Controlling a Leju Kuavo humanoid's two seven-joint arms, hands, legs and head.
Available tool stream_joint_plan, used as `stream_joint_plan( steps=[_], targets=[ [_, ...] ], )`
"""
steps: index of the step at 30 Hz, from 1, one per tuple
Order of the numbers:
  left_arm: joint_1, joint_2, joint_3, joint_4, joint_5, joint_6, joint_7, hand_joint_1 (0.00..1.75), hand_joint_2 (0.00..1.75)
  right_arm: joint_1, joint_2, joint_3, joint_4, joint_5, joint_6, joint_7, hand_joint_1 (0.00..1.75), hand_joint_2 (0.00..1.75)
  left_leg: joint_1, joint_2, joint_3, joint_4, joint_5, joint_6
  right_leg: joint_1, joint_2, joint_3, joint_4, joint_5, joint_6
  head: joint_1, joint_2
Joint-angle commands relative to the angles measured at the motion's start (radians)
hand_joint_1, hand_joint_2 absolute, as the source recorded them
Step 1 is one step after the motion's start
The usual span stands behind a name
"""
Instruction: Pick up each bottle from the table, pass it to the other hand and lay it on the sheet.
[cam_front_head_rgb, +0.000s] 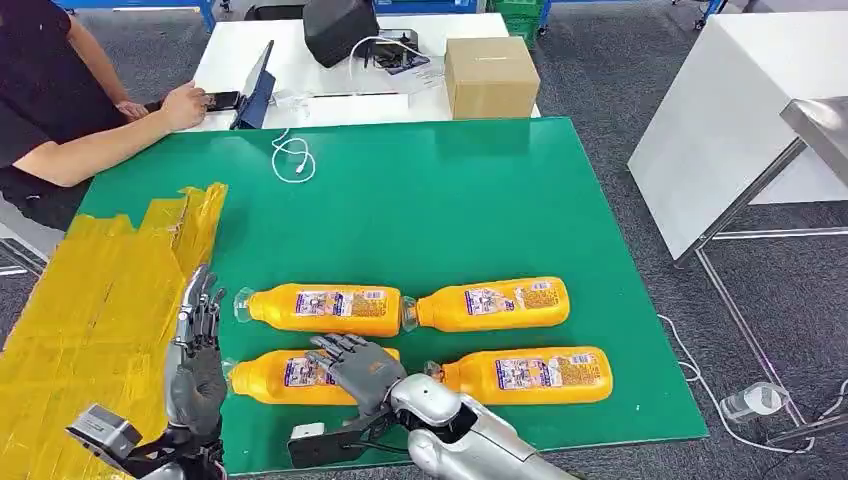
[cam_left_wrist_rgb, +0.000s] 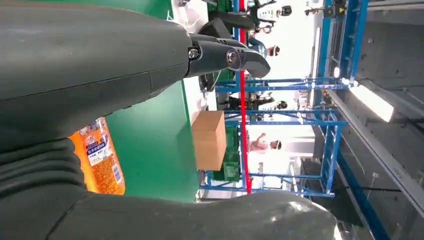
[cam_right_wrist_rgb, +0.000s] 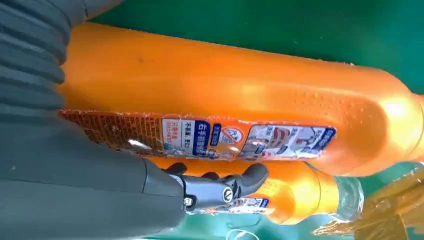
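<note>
Several orange bottles lie on their sides on the green table (cam_front_head_rgb: 450, 200): far left (cam_front_head_rgb: 320, 308), far right (cam_front_head_rgb: 492, 304), near right (cam_front_head_rgb: 530, 375) and near left (cam_front_head_rgb: 270, 377). My right hand (cam_front_head_rgb: 355, 365) rests on top of the near-left bottle with its fingers spread over it. In the right wrist view that bottle (cam_right_wrist_rgb: 240, 95) lies against the palm, and a dark finger (cam_right_wrist_rgb: 225, 187) sits between it and the far-left bottle (cam_right_wrist_rgb: 290, 197). My left hand (cam_front_head_rgb: 197, 350) stands open and holds nothing, at the edge of the yellow sheet (cam_front_head_rgb: 90, 300). The left wrist view shows a bottle (cam_left_wrist_rgb: 100, 160) past the left hand (cam_left_wrist_rgb: 125, 60).
A person (cam_front_head_rgb: 50, 100) sits at the far left, one hand by a tablet (cam_front_head_rgb: 255, 85). A cardboard box (cam_front_head_rgb: 490, 75) and a black bag (cam_front_head_rgb: 340, 25) stand on the white table behind. A white cable (cam_front_head_rgb: 292, 158) lies on the green table's far edge. Another white table (cam_front_head_rgb: 720, 110) stands at the right.
</note>
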Motion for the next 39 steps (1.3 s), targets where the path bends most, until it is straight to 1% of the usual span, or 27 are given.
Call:
stream_joint_plan(
  steps=[1,2,4,6,7,10,13,14,15,16,18,21,22,23,24,26,31,32,33,34,35,36,37,38,39],
  targets=[
    [-0.039,0.006,0.016,0.075,0.004,0.004,0.005,0.00,0.00,-0.117,-0.021,0.192,0.244,-0.059,0.197,-0.037,1.41,1.75,0.000,0.001,0.005,-0.002,0.000,0.000,0.000,0.000,0.004,-0.002,0.000,-0.001,0.000,0.000],
    [-0.038,0.008,0.013,0.075,0.006,0.006,0.005,0.00,0.00,-0.123,-0.025,0.204,0.249,-0.071,0.212,-0.051,1.75,1.75,0.001,0.001,0.007,-0.003,0.000,-0.001,0.001,0.000,0.006,-0.003,0.001,-0.002,0.000,0.000],
    [-0.040,0.009,0.011,0.077,0.019,0.011,0.003,0.00,0.00,-0.138,-0.038,0.235,0.247,-0.103,0.250,-0.070,1.75,1.75,0.000,0.002,0.012,-0.002,0.000,-0.001,0.000,0.000,0.009,-0.003,0.000,-0.001,0.000,0.000],
    [-0.042,0.002,0.017,0.075,0.034,0.029,0.000,0.00,0.00,-0.145,-0.049,0.254,0.240,-0.136,0.274,-0.077,1.75,1.75,0.001,0.000,0.014,-0.003,0.000,-0.001,0.001,-0.002,0.006,-0.004,0.000,-0.002,0.000,0.000],
    [-0.042,-0.005,0.024,0.071,0.041,0.045,-0.004,0.00,0.00,-0.147,-0.053,0.260,0.236,-0.145,0.276,-0.077,1.75,1.75,0.000,0.001,0.014,-0.002,0.000,-0.001,0.001,-0.001,0.002,-0.003,0.000,-0.002,0.000,0.000],
    [-0.041,-0.010,0.033,0.062,0.044,0.060,-0.007,0.00,0.00,-0.146,-0.054,0.263,0.234,-0.150,0.276,-0.074,1.75,1.75,0.001,0.001,0.015,-0.003,-0.001,-0.002,0.001,-0.001,0.003,-0.004,0.000,-0.002,0.000,0.000],
    [-0.036,-0.030,0.078,-0.007,0.079,0.177,-0.013,0.00,0.00,-0.152,-0.062,0.301,0.235,-0.200,0.263,-0.058,1.75,1.75,0.001,0.001,0.016,-0.004,-0.001,-0.001,0.001,-0.001,0.005,-0.005,-0.001,-0.002,0.000,0.000],
    [-0.034,-0.038,0.106,-0.035,0.087,0.220,-0.013,0.00,0.00,-0.154,-0.064,0.310,0.235,-0.209,0.260,-0.055,1.75,1.75,0.001,0.001,0.016,-0.004,-0.001,-0.001,0.001,-0.001,0.007,-0.005,0.000,-0.002,0.000,0.000],
    [-0.032,-0.041,0.129,-0.069,0.089,0.256,-0.013,0.00,0.00,-0.157,-0.064,0.321,0.236,-0.223,0.255,-0.052,1.75,1.75,0.001,0.002,0.017,-0.002,-0.002,-0.001,0.001,0.000,0.015,-0.004,-0.001,-0.002,0.000,0.000],
    [-0.029,-0.047,0.163,-0.091,0.103,0.286,-0.013,0.00,0.00,-0.152,-0.063,0.315,0.238,-0.248,0.247,-0.048,1.75,1.75,0.001,0.003,0.017,-0.001,-0.002,-0.001,0.001,0.001,0.015,-0.002,-0.001,-0.001,0.000,0.000],
    [-0.026,-0.041,0.170,-0.092,0.111,0.281,-0.013,0.00,0.00,-0.151,-0.063,0.316,0.239,-0.248,0.245,-0.048,1.75,1.75,0.003,0.001,0.016,-0.002,-0.002,-0.002,0.003,0.000,0.015,-0.005,0.000,-0.002,0.000,0.000],
    [-0.026,-0.041,0.170,-0.092,0.111,0.281,-0.013,0.00,0.00,-0.151,-0.063,0.316,0.239,-0.248,0.245,-0.048,1.75,1.75,0.001,0.001,0.018,-0.003,-0.001,-0.002,0.001,-0.001,0.016,-0.004,0.000,-0.002,-0.001,0.000],
    [-0.026,-0.041,0.170,-0.092,0.111,0.281,-0.013,0.00,0.00,-0.151,-0.063,0.316,0.239,-0.248,0.245,-0.048,1.75,1.75,0.001,0.001,0.018,-0.002,-0.001,-0.002,0.001,-0.001,0.014,-0.003,-0.001,-0.002,0.000,0.000],
    [-0.026,-0.041,0.170,-0.092,0.111,0.281,-0.013,0.00,0.00,-0.151,-0.063,0.316,0.239,-0.248,0.245,-0.048,1.75,1.75,0.001,0.002,0.019,-0.002,-0.001,-0.001,0.001,0.000,0.007,-0.003,-0.001,-0.001,0.000,0.000],
    [-0.026,-0.041,0.170,-0.092,0.111,0.281,-0.013,0.00,0.00,-0.151,-0.063,0.316,0.239,-0.248,0.245,-0.048,1.75,1.75,0.002,-0.001,0.017,-0.003,0.001,-0.002,0.002,-0.002,0.006,-0.006,0.001,-0.003,0.000,0.000],
    [-0.026,-0.041,0.170,-0.092,0.111,0.281,-0.013,0.00,0.00,-0.151,-0.063,0.316,0.239,-0.248,0.245,-0.048,1.75,1.75,0.001,0.002,0.018,-0.002,-0.002,-0.002,0.001,0.000,0.006,-0.003,-0.001,-0.002,0.000,0.000],
    [-0.026,-0.041,0.170,-0.092,0.111,0.281,-0.013,0.00,0.00,-0.151,-0.063,0.316,0.239,-0.248,0.245,-0.048,1.75,1.75,0.001,0.002,0.019,-0.003,-0.002,-0.002,0.001,0.000,0.008,-0.004,-0.001,-0.002,0.000,0.000],
    [-0.031,-0.050,0.181,-0.094,0.117,0.295,-0.013,0.00,0.00,-0.141,-0.058,0.294,0.242,-0.279,0.230,-0.043,1.75,1.75,0.001,0.002,0.019,-0.003,-0.002,-0.002,0.000,0.000,0.008,-0.003,-0.002,-0.002,0.000,0.000],
    [-0.030,-0.047,0.193,-0.068,0.171,0.278,-0.013,0.00,0.00,-0.123,-0.053,0.252,0.242,-0.327,0.212,-0.039,1.75,1.75,0.001,0.000,0.019,-0.003,-0.001,-0.002,0.001,-0.002,0.008,-0.005,-0.001,-0.002,0.000,0.000],
    [-0.029,-0.039,0.205,-0.059,0.189,0.284,-0.013,0.00,0.00,-0.091,-0.054,0.203,0.232,-0.369,0.170,-0.035,1.75,1.75,0.001,0.001,0.020,-0.003,-0.002,-0.002,0.001,-0.001,0.009,-0.004,-0.001,-0.002,0.000,0.000],
    [-0.023,-0.044,0.227,-0.066,0.203,0.300,-0.013,0.00,0.00,-0.057,-0.055,0.156,0.211,-0.403,0.108,-0.039,1.75,1.75,0.001,0.001,0.021,-0.003,-0.002,-0.002,0.001,-0.001,0.009,-0.004,-0.002,-0.002,0.000,0.000],
    [-0.018,-0.048,0.241,-0.074,0.211,0.309,-0.013,0.00,0.00,-0.035,-0.057,0.130,0.193,-0.421,0.076,-0.046,1.75,1.75,0.001,0.000,0.021,-0.005,-0.001,-0.002,0.001,-0.002,0.010,-0.006,-0.001,-0.003,0.000,0.000],
    [-0.011,-0.061,0.262,-0.086,0.225,0.325,-0.013,0.00,0.00,0.000,-0.063,0.082,0.146,-0.447,0.013,-0.063,1.75,1.75,0.001,0.001,0.021,-0.004,-0.002,-0.002,0.001,-0.001,0.010,-0.005,-0.001,-0.002,0.000,0.000],
    [-0.005,-0.062,0.267,-0.090,0.233,0.326,-0.013,0.00,0.00,0.012,-0.067,0.071,0.123,-0.450,0.001,-0.066,1.75,1.75,0.001,0.002,0.020,-0.003,-0.002,-0.002,0.001,0.000,0.009,-0.004,-0.002,-0.002,0.000,0.000],
    [0.012,-0.080,0.293,-0.114,0.253,0.352,-0.013,0.00,0.00,0.084,-0.078,-0.008,0.005,-0.471,-0.085,-0.113,1.75,1.75,0.002,0.000,0.019,-0.005,-0.001,-0.003,0.003,-0.002,0.009,-0.007,0.000,-0.003,0.000,0.000]
  ],
)
